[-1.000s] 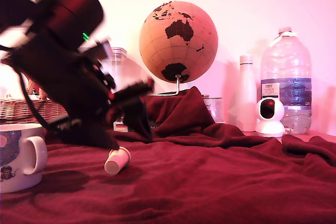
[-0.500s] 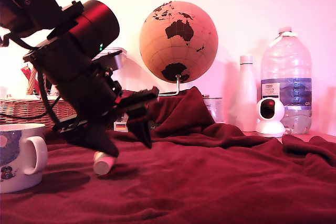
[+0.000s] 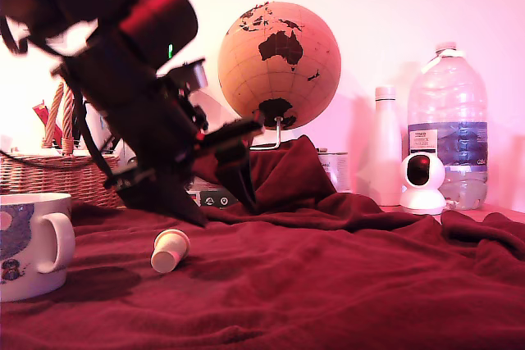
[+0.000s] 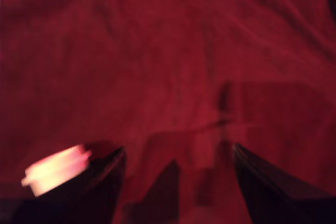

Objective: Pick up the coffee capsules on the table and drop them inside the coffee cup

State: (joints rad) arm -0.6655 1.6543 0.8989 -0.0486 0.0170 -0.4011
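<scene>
I had the tool (image 3: 221,202) spread wide and empty above the counter (image 3: 344,284). One capsule (image 3: 170,250) lay on its side beside it, ungrasped, near the cup (image 3: 29,243). Next I judged: recentre, descend, close.

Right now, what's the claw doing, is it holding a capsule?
Claw: open and empty; the coffee capsule lies on the red cloth outside its fingers.
</scene>
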